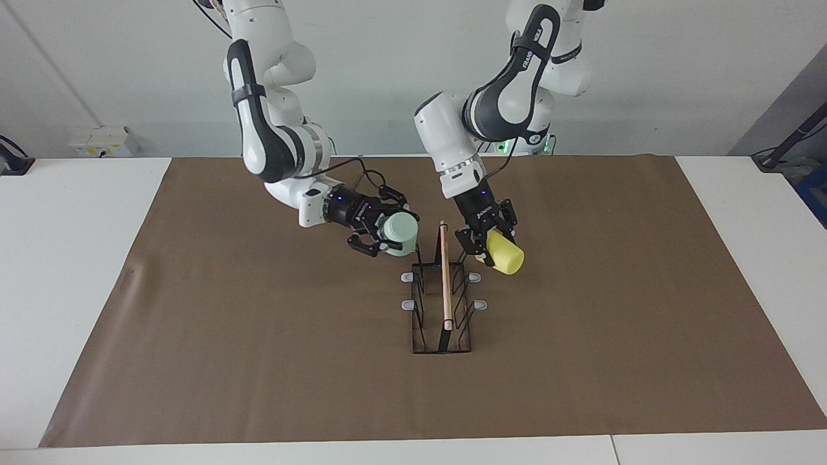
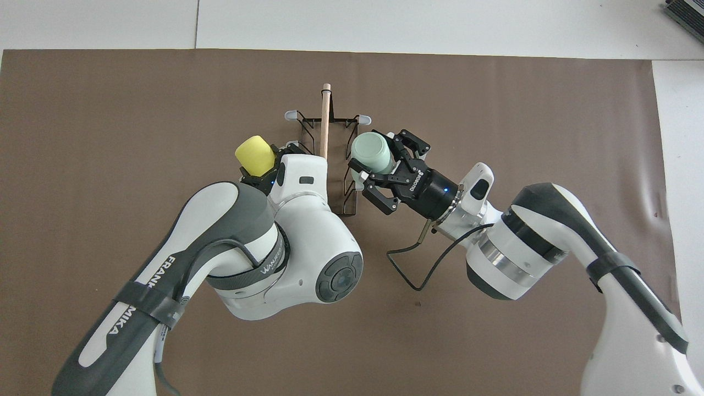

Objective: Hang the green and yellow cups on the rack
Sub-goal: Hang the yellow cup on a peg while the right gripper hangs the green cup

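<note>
I see the black thin-wire rack (image 1: 442, 303) with its light wooden top rod standing mid-desk on the brown paper sheet (image 1: 258, 361). My left pincer (image 1: 489, 242) grips the bright lemon-yellow plastic cup (image 1: 504, 252) just beside the rack's pegs at the robots' end. My right pincer (image 1: 386, 231) grips the pale mint-green plastic cup (image 1: 400, 228) at the nearest peg on its side.

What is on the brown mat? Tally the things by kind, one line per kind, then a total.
Cups: 2, the green cup in the right gripper and the yellow cup in the left gripper
Racks: 1, the rack
Total: 3
</note>
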You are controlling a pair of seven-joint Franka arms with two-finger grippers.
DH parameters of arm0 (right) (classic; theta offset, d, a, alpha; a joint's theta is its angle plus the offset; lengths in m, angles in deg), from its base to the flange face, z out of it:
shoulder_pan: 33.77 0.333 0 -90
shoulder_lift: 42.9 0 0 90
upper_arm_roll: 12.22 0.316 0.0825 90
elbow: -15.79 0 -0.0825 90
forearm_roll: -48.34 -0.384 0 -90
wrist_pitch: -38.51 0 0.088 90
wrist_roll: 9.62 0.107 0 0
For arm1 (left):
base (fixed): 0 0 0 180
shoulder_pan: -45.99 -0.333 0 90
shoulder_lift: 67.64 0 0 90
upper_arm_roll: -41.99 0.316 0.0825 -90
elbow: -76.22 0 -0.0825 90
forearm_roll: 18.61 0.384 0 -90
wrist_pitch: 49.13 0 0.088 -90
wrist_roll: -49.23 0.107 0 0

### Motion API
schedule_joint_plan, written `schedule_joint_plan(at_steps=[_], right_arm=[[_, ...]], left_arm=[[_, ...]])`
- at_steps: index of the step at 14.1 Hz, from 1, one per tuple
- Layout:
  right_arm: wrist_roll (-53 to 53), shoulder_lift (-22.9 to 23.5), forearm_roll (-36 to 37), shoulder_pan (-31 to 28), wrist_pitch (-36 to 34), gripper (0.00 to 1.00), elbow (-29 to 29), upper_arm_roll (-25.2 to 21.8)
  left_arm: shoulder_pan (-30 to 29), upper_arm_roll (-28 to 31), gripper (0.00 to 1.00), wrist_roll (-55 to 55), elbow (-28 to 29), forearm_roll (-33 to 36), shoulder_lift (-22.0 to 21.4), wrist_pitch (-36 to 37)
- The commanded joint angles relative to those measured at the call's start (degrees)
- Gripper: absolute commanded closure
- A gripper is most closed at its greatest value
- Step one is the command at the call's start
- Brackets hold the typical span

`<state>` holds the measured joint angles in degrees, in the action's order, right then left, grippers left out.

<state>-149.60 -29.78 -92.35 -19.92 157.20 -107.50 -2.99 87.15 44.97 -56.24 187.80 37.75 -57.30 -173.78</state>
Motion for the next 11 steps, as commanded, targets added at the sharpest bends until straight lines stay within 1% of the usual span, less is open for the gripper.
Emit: schedule_joint_plan(at_steps=[1,4,6,9,11], right_arm=[[-2.67,3.66,-2.4,1.52,0.4,1.0,2.44,-0.09],[-3.37,3.75,-2.31,1.7,0.93,1.0,2.17,0.0],[-4.16,3.75,-2.31,1.7,1.72,1.0,1.65,0.0],[-7.58,4.19,-2.57,1.44,-0.47,1.0,-1.24,0.0],[-8.64,4.01,-3.53,1.61,-3.63,1.0,-4.32,0.09]], left_arm=[[2.17,0.35,1.0,-1.13,-0.14,1.38,0.38,1.86],[3.4,0.35,1.0,-2.27,0.21,1.38,0.38,2.65],[4.45,0.35,1.0,-2.8,0.74,1.38,0.21,4.41],[5.95,0.35,1.0,-3.94,0.83,1.38,-0.14,6.17],[6.13,0.35,1.0,-4.03,0.83,1.38,-0.14,6.43]])
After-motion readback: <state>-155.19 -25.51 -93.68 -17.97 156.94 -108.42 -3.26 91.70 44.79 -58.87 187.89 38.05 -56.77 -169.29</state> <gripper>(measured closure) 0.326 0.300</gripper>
